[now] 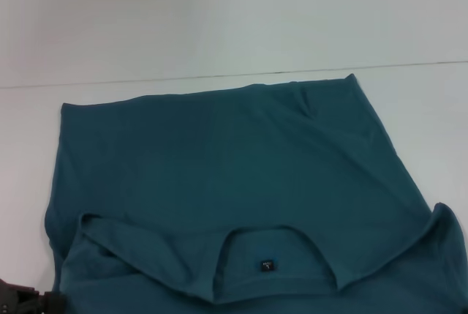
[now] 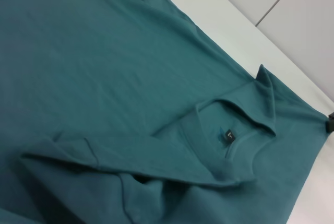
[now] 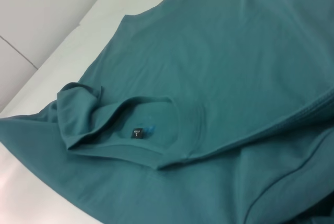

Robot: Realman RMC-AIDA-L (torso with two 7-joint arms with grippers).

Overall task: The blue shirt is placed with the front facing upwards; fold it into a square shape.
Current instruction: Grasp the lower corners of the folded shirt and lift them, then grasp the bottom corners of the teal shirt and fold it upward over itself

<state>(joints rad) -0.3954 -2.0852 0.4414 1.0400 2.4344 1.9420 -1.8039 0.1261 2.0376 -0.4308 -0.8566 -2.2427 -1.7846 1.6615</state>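
A white tabletop (image 1: 409,102) carries everything, its far edge running as a thin line across the upper half of the frame. Directly on it lies the blue shirt (image 1: 219,160), spread across the centre and lower part of the frame. The shirt's collar and small dark neck label (image 1: 268,265) sit at lower centre, with cloth folded over on both sides.

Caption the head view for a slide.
Blue shirt spread on the white table, neck label showing nearest the robot.
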